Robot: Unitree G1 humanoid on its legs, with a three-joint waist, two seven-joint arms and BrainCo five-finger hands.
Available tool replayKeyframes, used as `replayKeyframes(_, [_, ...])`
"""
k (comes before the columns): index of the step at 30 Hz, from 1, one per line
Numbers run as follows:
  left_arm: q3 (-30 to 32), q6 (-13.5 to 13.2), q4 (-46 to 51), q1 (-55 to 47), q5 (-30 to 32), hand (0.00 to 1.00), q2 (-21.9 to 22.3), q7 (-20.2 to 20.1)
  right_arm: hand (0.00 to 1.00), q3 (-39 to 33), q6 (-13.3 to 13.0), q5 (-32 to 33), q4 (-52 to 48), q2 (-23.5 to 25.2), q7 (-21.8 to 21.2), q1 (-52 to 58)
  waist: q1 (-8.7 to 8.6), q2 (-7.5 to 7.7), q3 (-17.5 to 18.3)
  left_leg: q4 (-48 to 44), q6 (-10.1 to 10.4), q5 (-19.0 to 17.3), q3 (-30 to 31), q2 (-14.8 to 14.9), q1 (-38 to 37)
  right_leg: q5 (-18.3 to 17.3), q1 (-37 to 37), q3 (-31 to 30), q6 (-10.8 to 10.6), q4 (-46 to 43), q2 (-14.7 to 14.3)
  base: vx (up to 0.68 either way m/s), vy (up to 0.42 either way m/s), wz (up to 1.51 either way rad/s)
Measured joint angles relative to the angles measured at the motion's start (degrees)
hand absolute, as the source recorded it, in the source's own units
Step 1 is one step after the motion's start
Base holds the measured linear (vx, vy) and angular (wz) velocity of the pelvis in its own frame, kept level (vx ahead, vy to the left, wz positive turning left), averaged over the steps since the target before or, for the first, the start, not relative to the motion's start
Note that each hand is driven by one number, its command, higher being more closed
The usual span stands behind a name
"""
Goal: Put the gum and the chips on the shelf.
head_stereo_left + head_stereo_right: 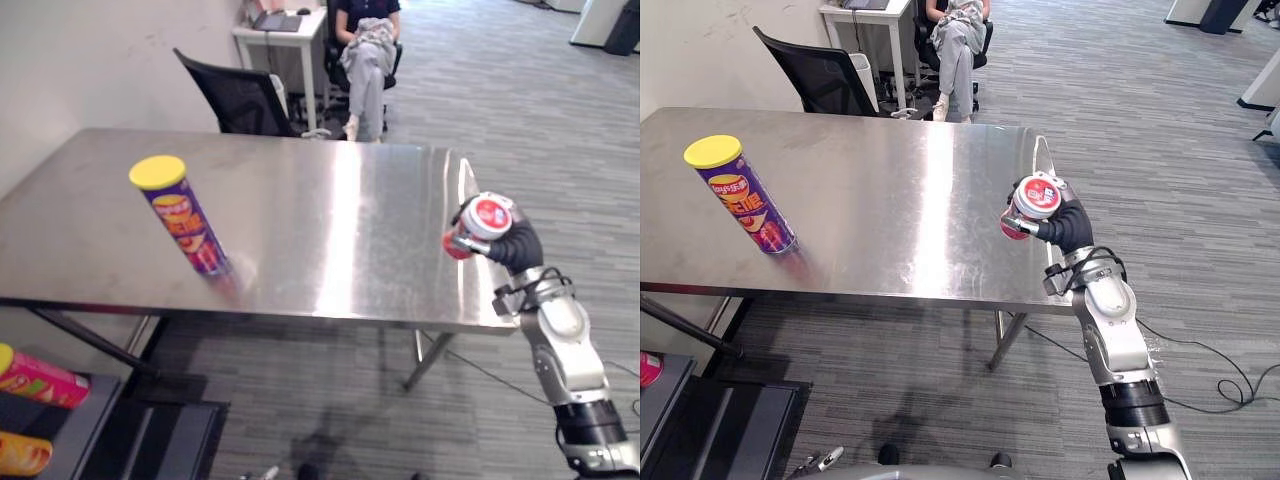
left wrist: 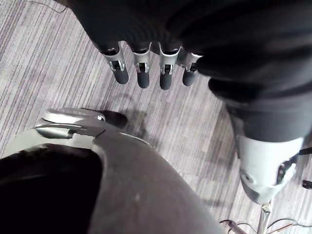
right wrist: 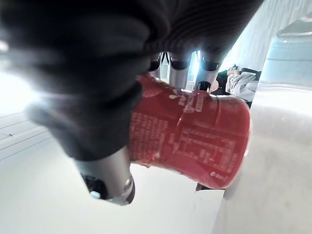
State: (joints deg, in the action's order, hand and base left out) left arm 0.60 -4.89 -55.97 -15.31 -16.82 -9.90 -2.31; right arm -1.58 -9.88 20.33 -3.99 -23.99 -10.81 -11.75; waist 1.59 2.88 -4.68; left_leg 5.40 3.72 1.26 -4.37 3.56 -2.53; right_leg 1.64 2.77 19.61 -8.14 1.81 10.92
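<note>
The chips [image 1: 185,220], a purple tube with a yellow lid, stand on their base on the steel table [image 1: 330,190], towards its left side and close to the front edge, with nothing touching them. Over at the table's right front corner the right hand [image 1: 1068,228] has its fingers and thumb wrapped round the gum [image 1: 1038,197], a red tub with a white lid, held with the lid turned upward just inside the right edge; the tub is well clear of the steel. The left hand [image 2: 165,73] hangs over the grey carpet, fingers straight and loose, holding nothing. Down by the table's left front corner is the dark shelf [image 1: 85,425], with two other snack tubes [image 1: 35,378] standing on it. Beyond the far edge a black chair [image 1: 240,100] faces the table, and a person [image 1: 368,50] sits farther back.
</note>
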Motion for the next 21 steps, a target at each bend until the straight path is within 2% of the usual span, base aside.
replayKeyframes(7, [0.37, -0.07, -0.03, -0.21, -1.03, 0.00, 0.22, 0.37, 1.00, -2.01, -0.03, 0.05, -0.30, 0.04, 2.36, 3.56, -0.15, -0.06, 0.03, -0.13, 0.03, 0.04, 0.59, -0.05, -0.40, -0.97, 0.32, 0.46, 0.10, -1.44, 0.31, -0.01, -0.002, 0.05])
replayKeyframes(11, [0.88, -0.73, -0.07, -0.26, -1.08, 0.00, 0.24, 1.24, 1.00, -5.11, -0.31, 0.07, -2.39, 0.43, 4.61, 6.55, -0.53, 0.07, -0.03, -2.10, 0.08, -0.33, 2.66, -0.29, 0.54, -5.24, -2.00, 1.37, 0.27, -9.25, 1.95, 0.00, -0.006, 0.23])
replayKeyframes(16, [1.98, -1.24, -0.09, -0.42, -1.29, 0.00, 0.71, 1.15, 1.00, -5.43, -0.82, 0.04, -2.51, 1.23, 6.47, 7.66, -0.50, 0.03, -0.42, -5.07, 0.69, -1.09, 3.79, 0.13, 1.58, -7.39, -2.70, 1.45, 0.92, -13.12, 2.26, -0.04, -0.033, 0.12])
replayKeyframes(19, [2.01, -1.34, -0.09, -0.59, -3.36, 0.00, 0.71, 0.86, 1.00, -5.94, -2.21, 0.03, -2.68, 2.66, 6.62, 8.72, -0.44, 0.12, -0.76, -6.93, 1.34, -2.25, 3.80, 0.39, 2.49, -9.59, -3.67, 0.98, 1.05, -15.27, 2.53, -0.09, -0.038, 0.00])
replayKeyframes(21, [2.01, -1.37, -0.04, -0.52, -4.14, 0.00, 0.80, 0.79, 1.00, -7.11, -2.40, 0.00, -3.97, 2.66, 6.59, 9.53, -0.32, -0.09, -1.97, -7.51, 1.22, -2.59, 3.81, 0.72, 2.52, -9.73, -3.73, 0.84, 1.04, -15.89, 2.40, -0.09, -0.043, -0.01])
